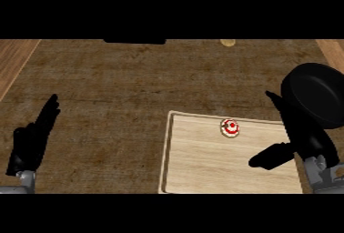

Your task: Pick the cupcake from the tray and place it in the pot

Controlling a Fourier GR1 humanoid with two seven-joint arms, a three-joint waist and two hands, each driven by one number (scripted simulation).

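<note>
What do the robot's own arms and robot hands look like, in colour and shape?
The left robot hand and the right robot hand are plain black, with long, slender fingers. The left forearm and the right forearm are grey and blocky at the wrist; only their ends show. I see no cables, markings or sleeves.

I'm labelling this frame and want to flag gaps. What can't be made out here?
Head view:
pot: cut off by the right edge; inside all black.
tray: right rim hidden behind the right robot hand.
yellowish object at the top: too small, partly cut off.
cupcake: too small for detail.
</note>
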